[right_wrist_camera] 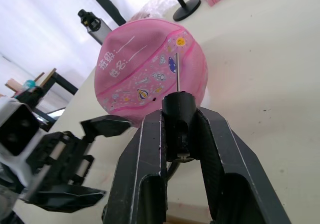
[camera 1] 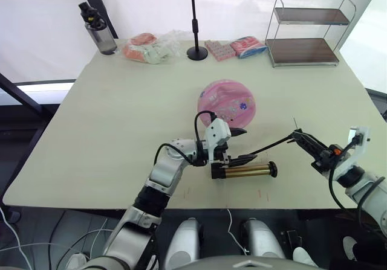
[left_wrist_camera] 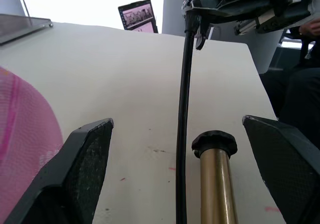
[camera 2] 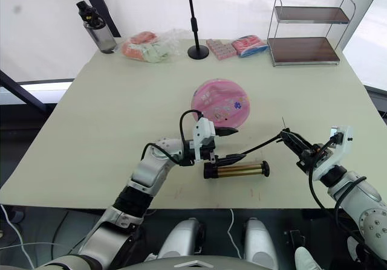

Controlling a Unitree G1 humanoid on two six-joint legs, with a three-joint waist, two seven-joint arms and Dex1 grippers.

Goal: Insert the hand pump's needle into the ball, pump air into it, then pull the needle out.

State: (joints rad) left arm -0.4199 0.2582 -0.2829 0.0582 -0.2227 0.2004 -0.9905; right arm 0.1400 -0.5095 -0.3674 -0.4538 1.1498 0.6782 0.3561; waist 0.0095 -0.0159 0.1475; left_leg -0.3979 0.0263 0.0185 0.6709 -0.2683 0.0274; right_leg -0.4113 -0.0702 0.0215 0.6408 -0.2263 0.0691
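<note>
The ball (camera 1: 227, 102) sat on the table (camera 1: 109, 137) a little beyond its middle, pink with white printed panels and small coloured stickers, and looked somewhat flattened rather than fully round. The hand pump (camera 1: 245, 171) lay on its side nearer the front edge, its gold-bronze barrel running left to right with a black cap at each end, clear of the ball.

The left end effector (camera 1: 240, 144) was spread wide over the pump's left end, one finger up near the ball's lower edge and the other down by the barrel; in the left wrist view its fingers (left_wrist_camera: 82, 169) stood far apart with the barrel and hose between them, gripping nothing. A thin black hose (camera 1: 272, 144) rose from the pump and ran rightward to the right end effector (camera 1: 301, 139), which was closed on the black fitting at the hose's tip and held it above the table, to the right of the ball and apart from it. The needle (right_wrist_camera: 177, 71) stuck out from that fitting, bare and pointing toward the ball in the right wrist view, not in it.

Along the far edge stood a dark bottle (camera 1: 97, 28), a crumpled plastic bag (camera 1: 151, 46), a black stand (camera 1: 196, 37), pink packets (camera 1: 236, 48) and a two-tier wire shelf (camera 1: 308, 31)
</note>
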